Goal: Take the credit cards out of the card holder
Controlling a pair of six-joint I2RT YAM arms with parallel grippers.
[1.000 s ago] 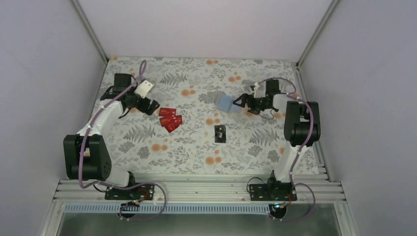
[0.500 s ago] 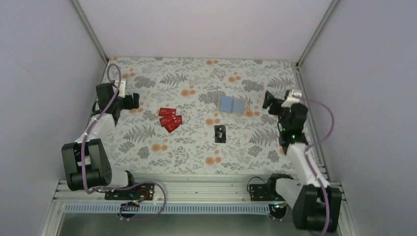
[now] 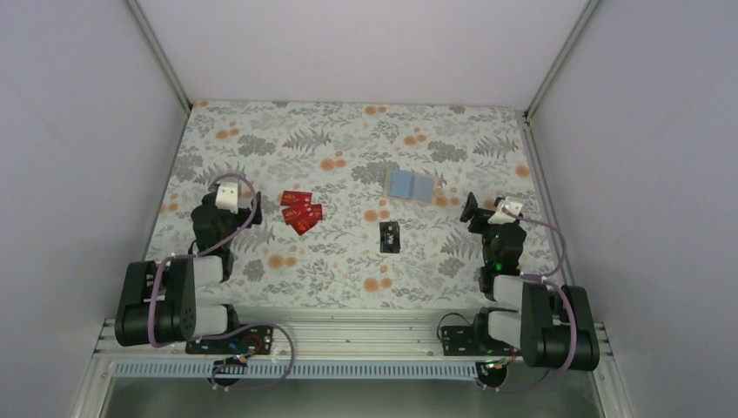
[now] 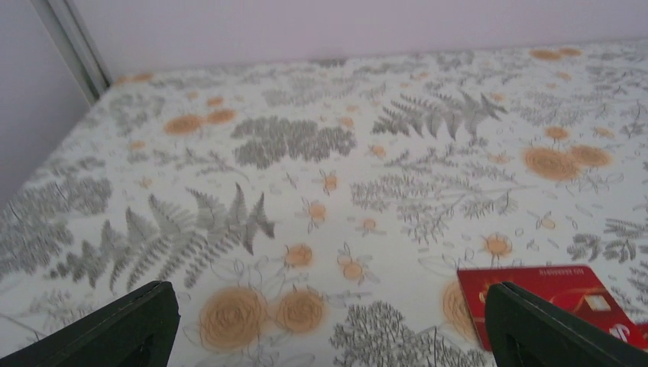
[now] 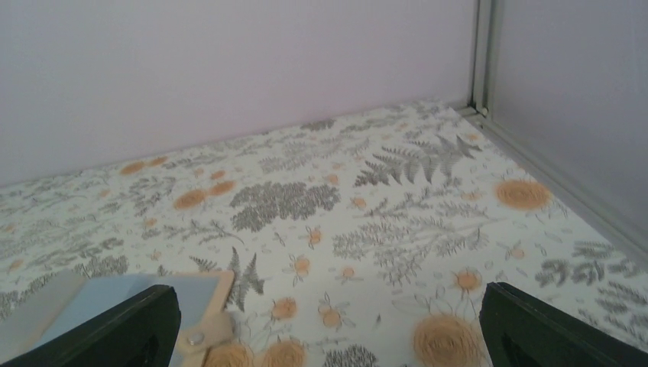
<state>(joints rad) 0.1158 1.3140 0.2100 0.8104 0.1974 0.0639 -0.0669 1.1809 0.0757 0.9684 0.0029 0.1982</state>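
Four red credit cards (image 3: 301,210) lie fanned on the floral table left of centre; one shows in the left wrist view (image 4: 539,292). A black card (image 3: 390,235) lies alone near the middle. The card holder (image 3: 411,185) lies open, pale blue-grey side up, at the back right; its edge shows in the right wrist view (image 5: 115,306). My left gripper (image 3: 228,193) is open and empty, left of the red cards. My right gripper (image 3: 474,209) is open and empty, right of and nearer than the holder.
The floral table (image 3: 348,279) is walled by pale panels with metal corner posts (image 3: 548,70). A metal rail (image 3: 348,335) runs along the near edge with both arm bases on it.
Both arms have folded back toward their bases. The right gripper let go of the card holder, which now lies flat. The left gripper shifted slightly beside the red cards.
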